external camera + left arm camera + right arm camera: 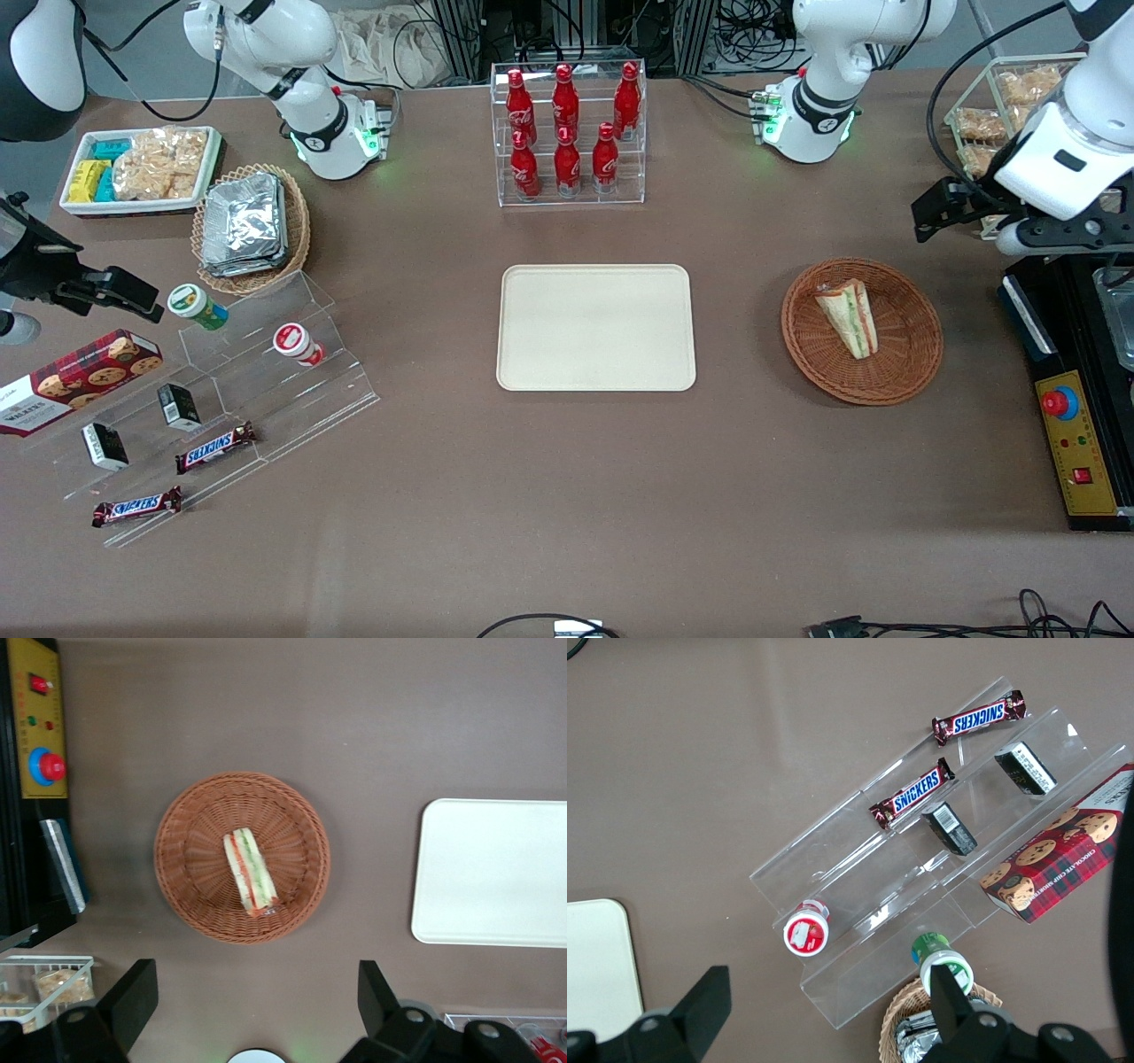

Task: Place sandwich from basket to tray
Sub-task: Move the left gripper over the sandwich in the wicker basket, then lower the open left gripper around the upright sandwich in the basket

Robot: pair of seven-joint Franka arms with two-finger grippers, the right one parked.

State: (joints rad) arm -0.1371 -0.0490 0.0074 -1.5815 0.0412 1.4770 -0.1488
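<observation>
- Tray [595, 327]: cream, flat, low rim, bare. It sits mid-table, at about 9 o'clock from the basket in the front view and well apart from it. Judged the drop target; the whole surface is free, with brown table on every side.
- Bottle rack [569, 133]: clear case of red bottles at 12 o'clock from the tray, standing apart from it. Tall, so a carry path judged best kept low of it and nearer the camera.
- Basket [861, 330]: round reddish wicker with a shallow wall, toward the working arm's end of the table. The rim is low enough for a straight descent.
- Sandwich [849, 316]: triangular wedge lying in the basket, off centre toward its 10 o'clock, filling edge showing. Not yet gripped. Wicker shows all round it, so there is room for fingers either side.
- Gripper [257, 1010]: fingers spread wide and empty, held high above the table just outside the basket rim, not yet over the sandwich.
- Control box [1075, 443]: black and yellow, at 3 o'clock from the basket; judged the nearest obstacle.
</observation>
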